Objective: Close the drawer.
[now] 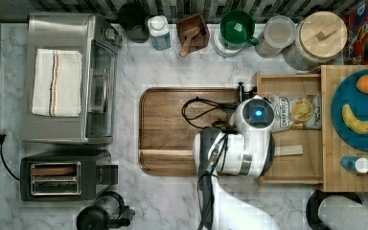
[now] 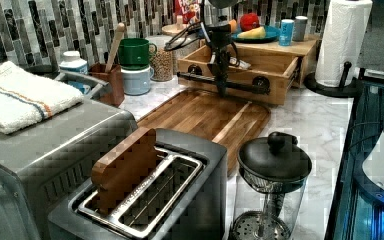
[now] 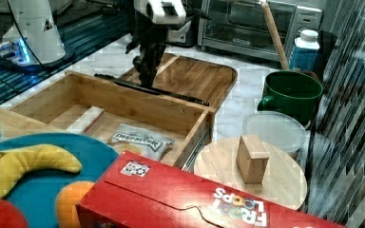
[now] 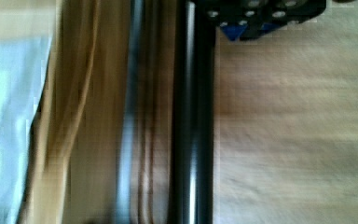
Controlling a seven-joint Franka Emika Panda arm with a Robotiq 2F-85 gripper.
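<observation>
The drawer (image 3: 123,107) stands pulled out, a chip bag (image 3: 140,141) inside. From the left view the gripper (image 2: 222,85) sits at its black handle bar (image 2: 225,82); whether the pincer grips it, I cannot tell. The wrist view brings that bar (image 4: 193,121) close.

pale, matt bamboo wood for the drawer (image 3: 123,102), with a smooth black metal bar handle (image 3: 152,89) across its front and a crinkled, glossy chip bag (image 3: 140,140) inside. darker walnut with a soft sheen for the tray (image 1: 182,129), lying on polished white marble counter (image 1: 172,201). brushed steel on the toaster oven (image 1: 69,76), topped with woven cloth towel (image 1: 57,81).
</observation>
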